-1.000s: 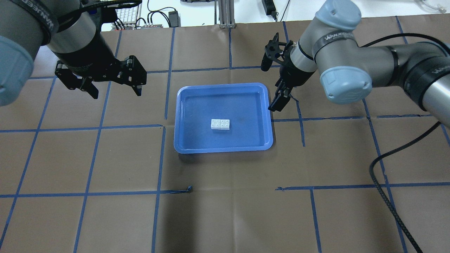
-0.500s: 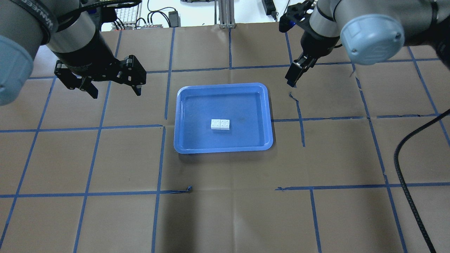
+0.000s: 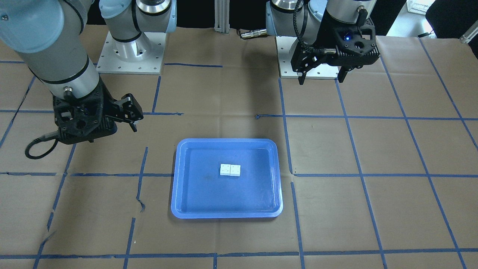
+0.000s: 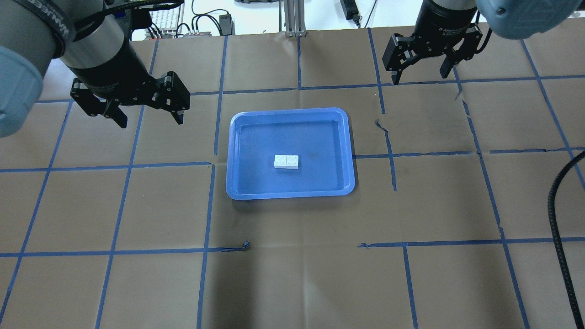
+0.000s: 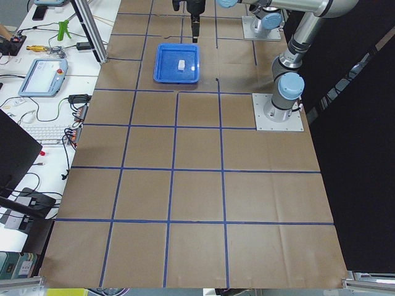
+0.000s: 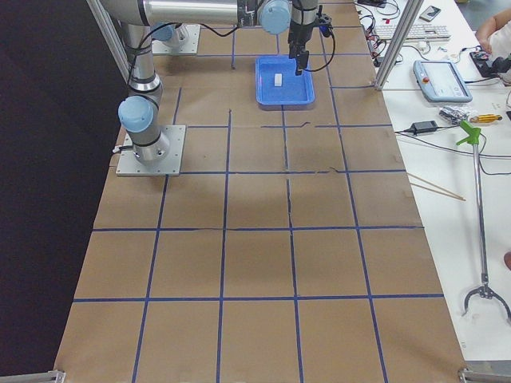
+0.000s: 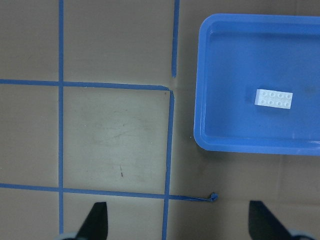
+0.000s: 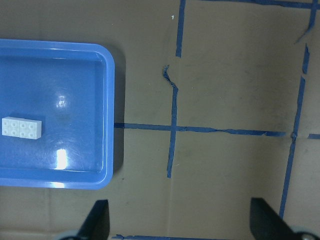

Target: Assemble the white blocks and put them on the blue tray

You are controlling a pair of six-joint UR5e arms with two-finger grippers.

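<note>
The two small white square plastic bricks [image 4: 286,161] lie on the floor of the shallow rectangular blue plastic tray [image 4: 256,137], close to its middle. They stand side by side and touch each other, so together they make one short rectangle, with the round studs turned up. No wall of the tray touches them. In the left wrist view, the same pair [image 7: 273,98] is seen in the right part of the picture. In the right wrist view, it [image 8: 21,128] is at the left edge of the picture.

The tray rests flat on the table covered with brown paper and a grid of blue tape [image 4: 297,274].

The left gripper [image 4: 151,119] hangs over the table to the left of the tray in the overhead view, near its far left corner and apart from it. Its two black fingers are spread wide and nothing is between them; the tips [image 7: 97,222] show far from each other in the wrist view. The right gripper [image 4: 419,77] hangs beyond the far right corner of the tray, well apart from it. It is also spread wide and empty.

A black ribbed cable [image 4: 560,228] runs over the table at the right edge.
</note>
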